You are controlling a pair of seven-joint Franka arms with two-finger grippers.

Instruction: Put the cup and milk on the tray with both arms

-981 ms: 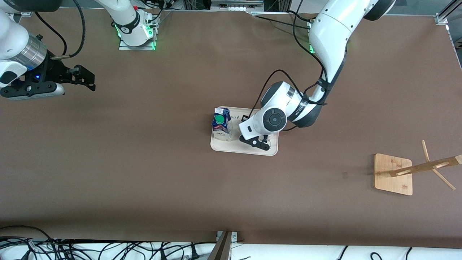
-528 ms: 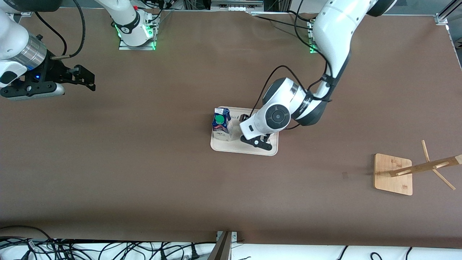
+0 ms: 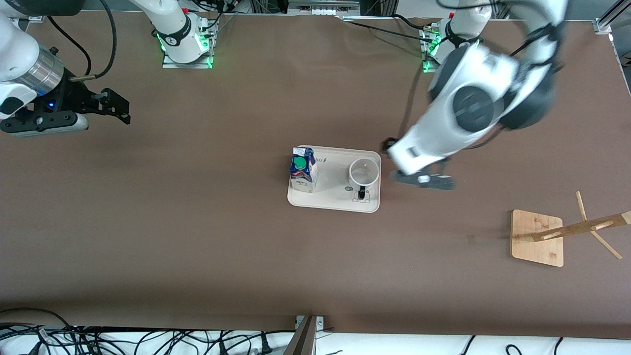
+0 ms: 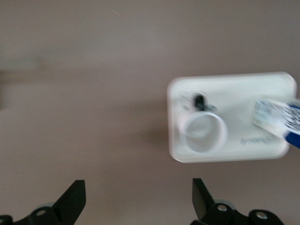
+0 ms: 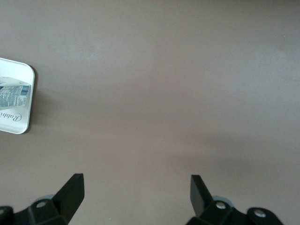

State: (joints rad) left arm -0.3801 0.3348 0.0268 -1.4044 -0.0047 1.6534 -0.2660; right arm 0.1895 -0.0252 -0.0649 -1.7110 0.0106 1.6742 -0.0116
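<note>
Your left gripper [image 3: 424, 180] hangs spread wide and empty over bare brown table beside the cream rounded tray [image 3: 325, 201]; its outline looks smeared. Upright on that tray stand the white mug [image 3: 364, 171] and blue gable-top milk carton [image 3: 301, 170], apart. Your right gripper [image 3: 116, 106] waits, spread and empty. A wooden rack [image 3: 537, 237] sits toward the left arm's end.

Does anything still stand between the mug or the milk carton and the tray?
Nothing visible does: the mug and the milk carton both stand on the tray. The left gripper, jaws open, is over bare table beside the tray; the right gripper waits.
</note>
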